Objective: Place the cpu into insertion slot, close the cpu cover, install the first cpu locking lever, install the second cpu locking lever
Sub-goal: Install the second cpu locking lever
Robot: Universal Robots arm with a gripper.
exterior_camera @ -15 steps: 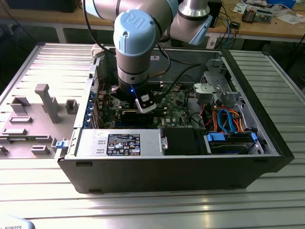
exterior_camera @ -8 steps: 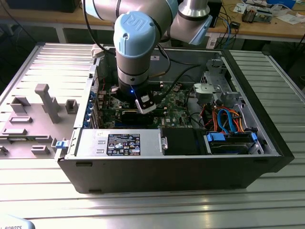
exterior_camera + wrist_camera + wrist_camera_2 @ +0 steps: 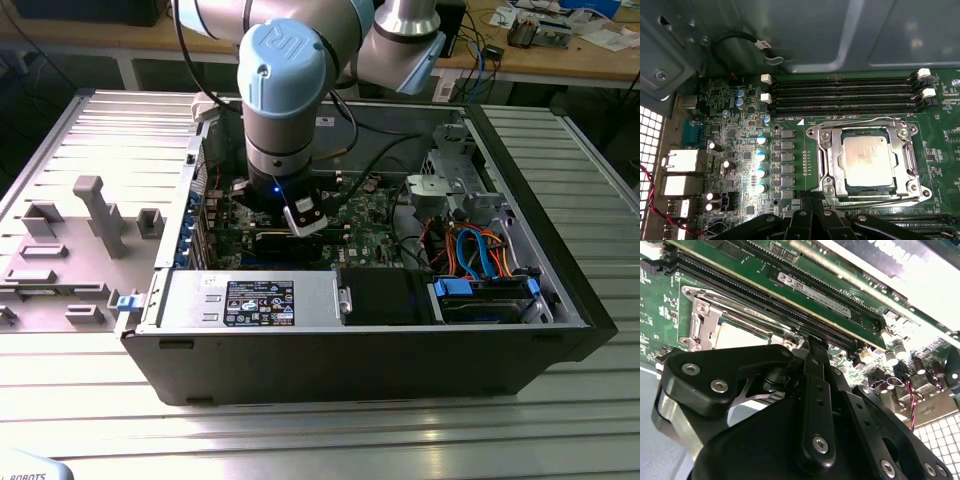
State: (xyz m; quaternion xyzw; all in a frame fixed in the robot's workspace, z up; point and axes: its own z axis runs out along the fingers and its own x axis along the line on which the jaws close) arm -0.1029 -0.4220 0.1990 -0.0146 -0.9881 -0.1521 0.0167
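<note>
Looking down into an open computer case [image 3: 560, 300] that lies on a ribbed metal table [image 3: 330, 430], a robot arm [image 3: 290, 90] reaches over the green circuit board [image 3: 365, 215] in the exterior view. In the first wrist view the cpu [image 3: 869, 161], a flat silvery square chip, already sits in the insertion slot [image 3: 912, 162], and the cpu cover [image 3: 835, 162], a thin silver frame with a square window, lies flat around the chip, so those two steps look done. A thin wire lever [image 3: 860, 122] runs along the side of the frame nearest the long black memory slots [image 3: 842, 92], and it appears to lie low, but I cannot tell whether either locking lever is fully hooked. The pincer [image 3: 812, 202] sits just beside the edge of the socket next to the second bank of memory slots, its black fingers [image 3: 805, 220] close together. In the second wrist view the pincer [image 3: 812, 342] reaches the socket corner, with one finger [image 3: 817, 385] pointing at the frame. Whether it grips a lever I cannot tell, since the tips hide the spot. Judging by this, the lever work is under way or just being finished.
</note>
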